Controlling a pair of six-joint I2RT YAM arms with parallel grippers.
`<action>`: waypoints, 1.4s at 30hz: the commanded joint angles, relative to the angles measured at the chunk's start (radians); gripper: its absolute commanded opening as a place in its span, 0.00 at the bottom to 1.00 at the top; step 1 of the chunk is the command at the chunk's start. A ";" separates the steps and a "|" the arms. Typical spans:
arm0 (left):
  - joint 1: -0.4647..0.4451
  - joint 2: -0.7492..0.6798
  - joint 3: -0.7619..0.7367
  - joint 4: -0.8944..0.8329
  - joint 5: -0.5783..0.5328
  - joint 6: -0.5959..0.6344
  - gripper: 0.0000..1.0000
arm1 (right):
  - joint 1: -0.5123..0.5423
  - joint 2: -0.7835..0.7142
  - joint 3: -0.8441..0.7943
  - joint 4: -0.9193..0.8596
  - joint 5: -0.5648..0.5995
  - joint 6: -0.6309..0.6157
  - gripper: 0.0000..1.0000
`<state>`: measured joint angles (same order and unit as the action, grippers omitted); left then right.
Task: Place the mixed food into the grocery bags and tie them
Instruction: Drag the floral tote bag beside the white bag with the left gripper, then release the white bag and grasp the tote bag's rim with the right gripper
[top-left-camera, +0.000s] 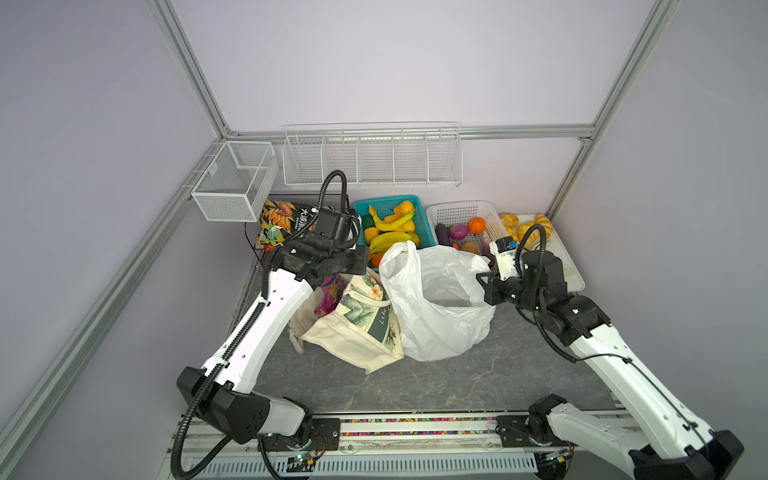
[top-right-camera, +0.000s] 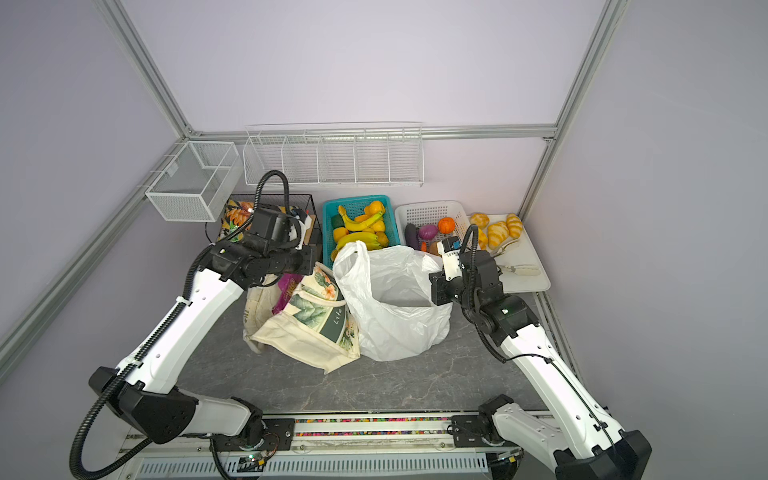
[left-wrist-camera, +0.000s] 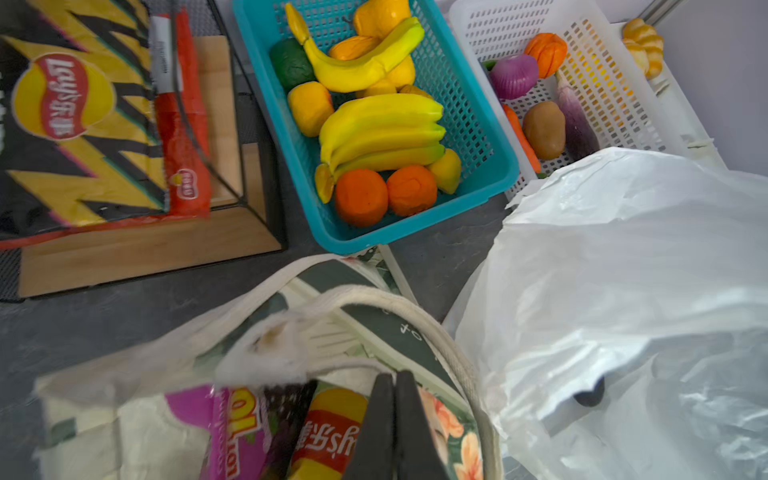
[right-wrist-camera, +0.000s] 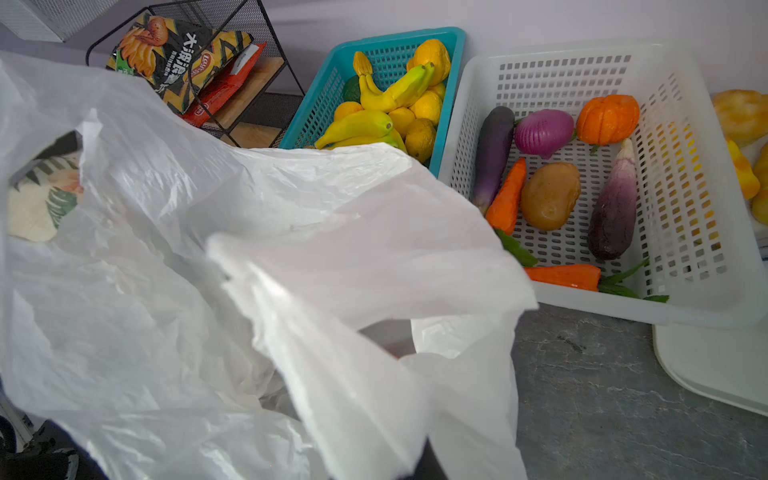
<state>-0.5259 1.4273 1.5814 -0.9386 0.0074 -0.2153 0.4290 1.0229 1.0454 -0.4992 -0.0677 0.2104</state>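
The cream canvas tote (top-left-camera: 353, 332) slumps on the grey table, touching the white plastic bag (top-left-camera: 436, 324) to its right. A purple snack packet (left-wrist-camera: 237, 432) and a Lay's packet (left-wrist-camera: 328, 428) stand inside the tote. My left gripper (left-wrist-camera: 395, 415) is at the tote's mouth, shut on the cloth of its rim. My right gripper (top-left-camera: 482, 280) is at the plastic bag's right rim, shut on the film, which drapes over it and hides the jaws in the right wrist view. A purple onion (right-wrist-camera: 543, 132), an orange ribbed toy (right-wrist-camera: 607, 118) and a dark eggplant (right-wrist-camera: 493, 153) lie in the white basket (right-wrist-camera: 478, 104).
A teal basket (top-left-camera: 424, 216) of bananas and oranges stands behind the bags. A black wire rack holds the large black-and-yellow chip bag (top-left-camera: 282, 224) at the back left. A white tray (top-left-camera: 569, 282) with bread lies at the right. Wire baskets (top-left-camera: 374, 158) hang on the wall.
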 joint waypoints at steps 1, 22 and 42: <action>-0.050 0.037 -0.009 0.115 0.006 -0.055 0.00 | -0.012 -0.016 0.002 -0.017 0.030 0.024 0.08; -0.210 0.555 0.440 0.164 0.129 -0.067 0.00 | -0.013 -0.099 0.010 -0.074 0.198 -0.016 0.06; -0.194 0.401 0.194 0.286 0.157 -0.053 0.00 | -0.009 -0.084 0.159 -0.222 0.269 -0.094 0.89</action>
<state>-0.7219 1.8568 1.7950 -0.6746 0.1387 -0.2607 0.4206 0.9615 1.1587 -0.6697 0.1493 0.1383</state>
